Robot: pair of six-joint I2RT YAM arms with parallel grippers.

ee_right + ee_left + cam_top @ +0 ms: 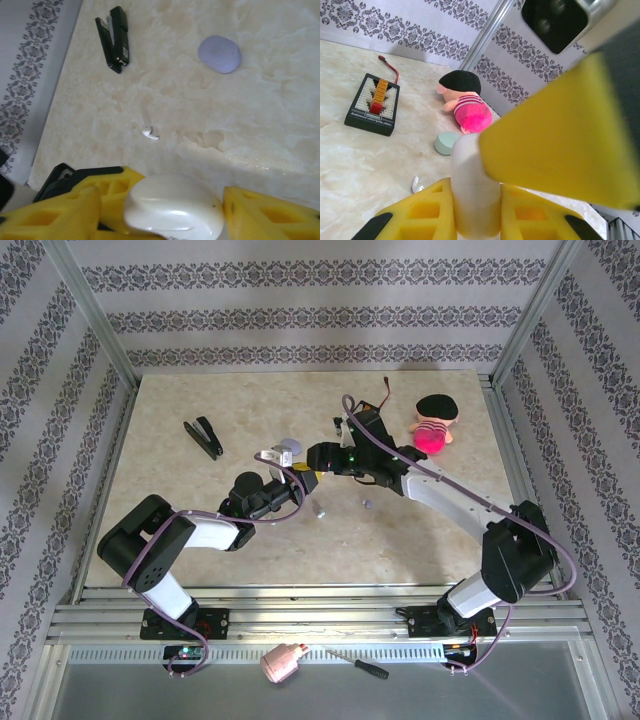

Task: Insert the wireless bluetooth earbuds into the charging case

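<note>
**Earbuds loose on the table, both grippers at a white shell**

You have one tiny whitish stemmed earbud (150, 133) lying loose on the beige marbled table (190, 490). A second earbud (416, 186) lies just ahead of the left fingers. Neither sits in a case.

The smooth lavender oval case piece (219, 53) lies flat on the table, well apart from the first earbud. The mint-green oval case piece (446, 143) lies just beside the plush doll with black hair and a pink body (465, 102).

Your left gripper (476, 192) is clamped on a glossy white rounded shell (172, 207), its yellow fingers pressing the shell's two sides. Your right gripper (177, 192) straddles the same shell with its jaws spread, and a gap shows at one finger.

Farther out you see a black stapler (114, 38) and a black rectangular battery holder (372, 103) with a red wire.
</note>
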